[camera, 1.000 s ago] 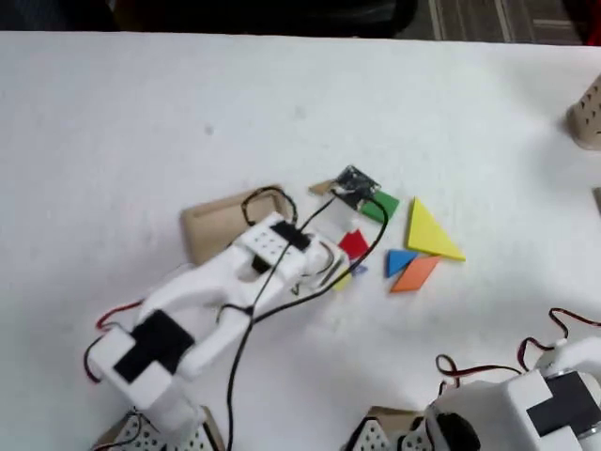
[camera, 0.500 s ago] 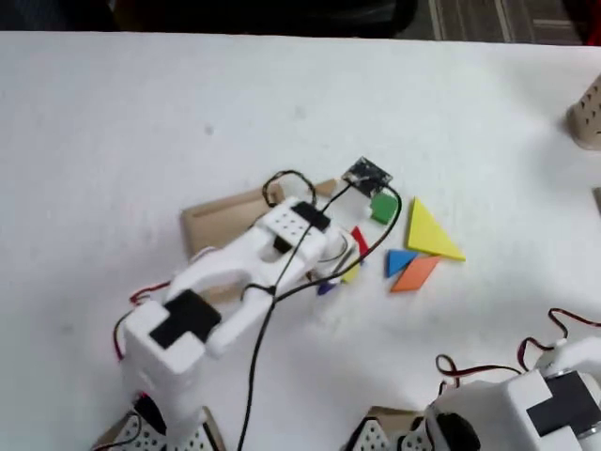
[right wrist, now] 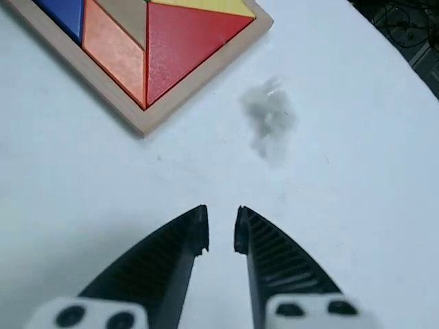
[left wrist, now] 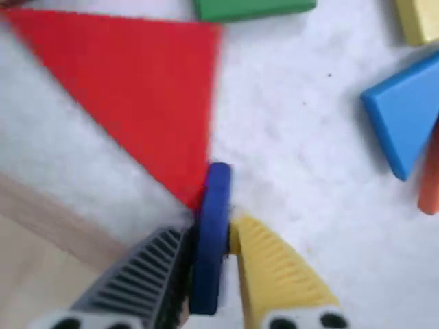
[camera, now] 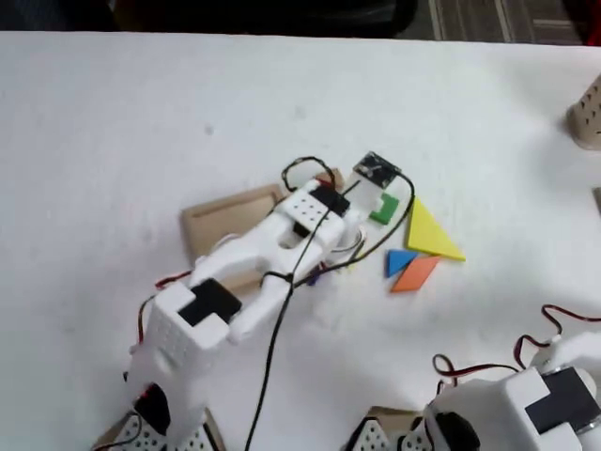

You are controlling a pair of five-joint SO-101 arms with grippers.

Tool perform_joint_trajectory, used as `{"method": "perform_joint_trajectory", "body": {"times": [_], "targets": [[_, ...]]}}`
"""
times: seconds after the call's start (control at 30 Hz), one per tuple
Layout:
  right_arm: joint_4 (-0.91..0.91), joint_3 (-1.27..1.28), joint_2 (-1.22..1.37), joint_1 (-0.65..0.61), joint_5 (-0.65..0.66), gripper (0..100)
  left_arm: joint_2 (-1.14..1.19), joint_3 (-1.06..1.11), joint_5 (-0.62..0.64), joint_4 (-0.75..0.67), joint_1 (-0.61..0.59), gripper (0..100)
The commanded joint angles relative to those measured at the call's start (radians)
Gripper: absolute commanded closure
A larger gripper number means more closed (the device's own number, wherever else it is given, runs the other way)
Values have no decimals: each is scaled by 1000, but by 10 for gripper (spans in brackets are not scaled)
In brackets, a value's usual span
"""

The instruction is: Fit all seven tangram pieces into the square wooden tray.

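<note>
Left wrist view: green piece is lying beyond red triangle (left wrist: 137, 89); left gripper (left wrist: 211, 234) is clamping upright blue piece (left wrist: 217, 192).

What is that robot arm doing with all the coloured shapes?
The left gripper is pinching a small blue piece on its edge, right beside the wooden tray and a red triangle. A green piece, yellow triangle, blue triangle and orange piece lie on the table, not in the tray yet. The right gripper holds nothing, near a second tray full of pieces.
</note>
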Motion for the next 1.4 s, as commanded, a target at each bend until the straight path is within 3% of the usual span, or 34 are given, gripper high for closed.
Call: {"method": "perform_joint_trajectory", "body": {"times": [0.0,0.3,0.53,0.67,0.83,1.13,1.27,1.37], "targets": [[7,-5,-13,-18,6,925,1,-37,8,9,1,978],[7,12,-16,-18,9,925,-15,-46,6,124,-1,978],[7,60,-21,-65,14,924,-219,78,6,124,-19,979],[12,61,-21,-82,14,925,-386,187,0,84,-102,979],[101,55,-21,-110,15,924,-572,284,-124,69,-275,977],[255,55,-22,-200,15,925,-464,387,69,-124,-544,976],[398,60,-42,-278,15,925,-384,387,195,-146,-559,976],[596,61,-96,-375,15,925,-372,387,206,-187,-530,976]]}}
